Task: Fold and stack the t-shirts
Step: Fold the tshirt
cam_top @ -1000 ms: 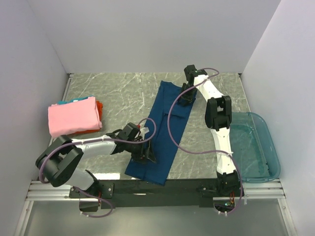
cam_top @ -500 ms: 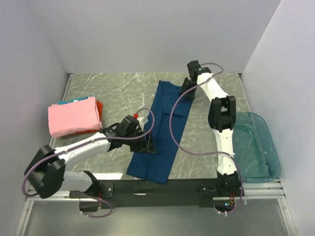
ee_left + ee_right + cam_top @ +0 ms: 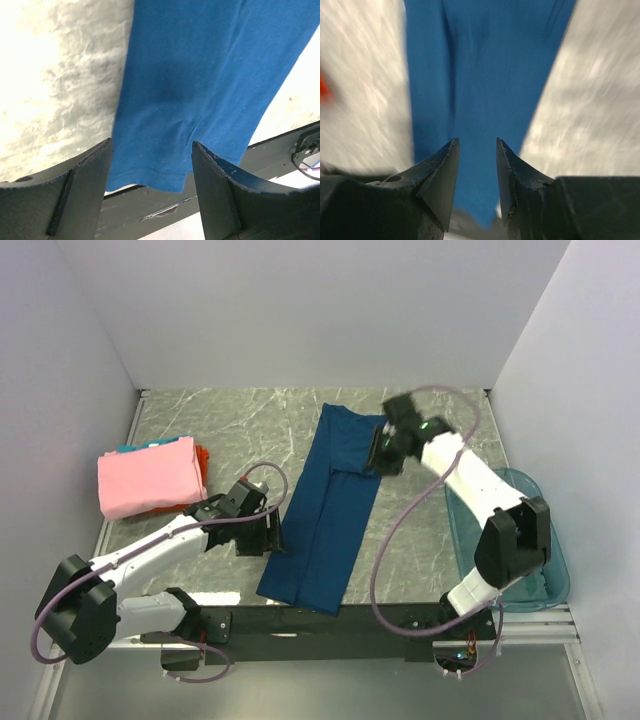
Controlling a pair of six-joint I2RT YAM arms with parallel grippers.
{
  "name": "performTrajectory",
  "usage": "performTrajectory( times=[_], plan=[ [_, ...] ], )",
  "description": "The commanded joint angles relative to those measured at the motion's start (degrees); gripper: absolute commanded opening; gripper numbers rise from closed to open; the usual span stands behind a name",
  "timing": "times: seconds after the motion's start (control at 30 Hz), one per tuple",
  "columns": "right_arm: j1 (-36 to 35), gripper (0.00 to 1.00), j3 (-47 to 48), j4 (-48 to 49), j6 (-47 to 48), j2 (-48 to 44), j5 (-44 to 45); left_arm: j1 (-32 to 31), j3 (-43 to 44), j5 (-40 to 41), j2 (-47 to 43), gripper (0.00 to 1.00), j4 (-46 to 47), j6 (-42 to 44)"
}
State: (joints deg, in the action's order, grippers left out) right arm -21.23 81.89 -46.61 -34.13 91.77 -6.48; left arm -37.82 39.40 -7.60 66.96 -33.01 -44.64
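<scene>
A dark navy-blue t-shirt (image 3: 330,500) lies folded into a long narrow strip down the middle of the table, its near hem (image 3: 150,180) at the table's front edge. My left gripper (image 3: 272,535) hovers open just off the strip's left side near that end; the left wrist view shows blue cloth (image 3: 200,75) beyond the empty left gripper (image 3: 151,145). My right gripper (image 3: 385,452) is open over the strip's right edge toward the far end, nothing between its fingers in the blurred wrist view (image 3: 476,141). A pink t-shirt (image 3: 150,478) tops a folded pile with orange (image 3: 201,455) and teal (image 3: 125,448) ones.
A translucent teal tub (image 3: 540,540) stands at the right edge, partly under the right arm's elbow. The marbled table (image 3: 250,430) is walled on three sides. A black rail (image 3: 320,620) with the arm bases runs along the front.
My left gripper has drawn back leftward off the navy strip. The right arm has lifted at the strip's far end, its elbow now over the tub.
</scene>
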Motion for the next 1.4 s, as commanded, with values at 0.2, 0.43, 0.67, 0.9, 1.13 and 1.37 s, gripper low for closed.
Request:
performTrajectory(
  times=[0.2, 0.43, 0.67, 0.9, 1.13, 1.37],
  plan=[
    [-15.93, 0.43, -24.21, 1.17, -11.39, -12.57, -2.31, 0.38, -2.21, 1.44, -1.13, 0.68, -1.35, -4.39],
    [-27.8, 0.43, -36.96, 9.94, -23.33, -19.78, -1.25, 0.29, -7.48, 11.71, -3.5, 0.67, 3.12, -9.93],
    [-35.88, 0.43, -43.83, 18.3, -25.64, -18.56, 4.54, -0.75, -8.2, 21.3, -3.94, 0.68, 6.65, -10.11],
    [-44.94, 0.43, -43.74, 20.85, -31.07, -15.21, 10.08, -1.72, -11.62, 21.04, -12.72, 0.67, 8.15, -8.0],
    [-50.39, 0.44, -41.99, 19.28, -34.95, -12.23, 14.3, -2.87, -14.44, 17.53, -17.04, 0.65, 9.02, -7.12],
    [-55.84, 0.45, -41.19, 17.43, -40.4, -10.47, 17.02, -6.21, -15.67, 19.46, -19.14, 0.64, 8.76, -8.44]
  ],
)
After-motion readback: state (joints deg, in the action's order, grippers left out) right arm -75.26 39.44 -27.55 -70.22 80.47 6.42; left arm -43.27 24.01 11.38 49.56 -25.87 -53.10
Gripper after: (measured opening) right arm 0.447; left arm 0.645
